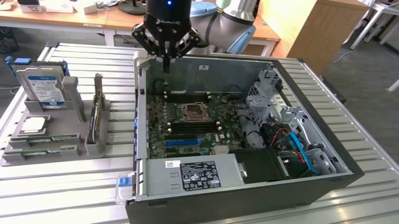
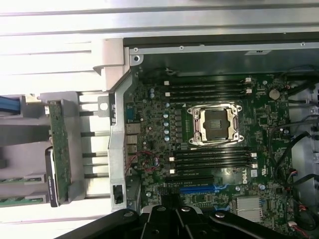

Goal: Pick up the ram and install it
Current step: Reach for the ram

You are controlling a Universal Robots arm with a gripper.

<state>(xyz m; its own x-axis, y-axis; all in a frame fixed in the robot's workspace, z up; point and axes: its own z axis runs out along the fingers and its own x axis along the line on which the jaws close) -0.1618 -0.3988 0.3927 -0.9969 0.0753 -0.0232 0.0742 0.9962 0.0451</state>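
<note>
In the exterior view, the hand (image 1: 166, 64) hangs over the far corner of the open computer case (image 1: 324, 186), on the exterior view's left side of it. Its fingers are pressed together and hold nothing. The ram (image 1: 53, 138) stands on its long edge in a grey holder (image 1: 93, 147) on the slatted desk (image 1: 74, 186), well apart from the hand and to the exterior view's left of the case. A second stick like it (image 1: 39, 150) stands just nearer. Further back, the same holder carries a hard drive (image 1: 40, 91) and an upright dark card (image 1: 95, 114). Inside the case, the black memory slots (image 1: 187, 99) beside the processor socket (image 1: 193, 111) look empty.

In the wrist view, the hand (image 2: 168, 209) is closed over the motherboard, close to the blue slot (image 2: 199, 189). The rows of memory slots (image 2: 207, 89) on both sides of the socket (image 2: 215, 124) are bare. Green ends of the ram (image 2: 12, 178) show at the picture's edge, beyond the upright card (image 2: 60, 149).

The ram is probably very light, stiff and thin. It is likely easy to chip or bend and slippery on its flat faces. The two short ends seem the safest hold, clear of the chips and the contact edge.
</note>
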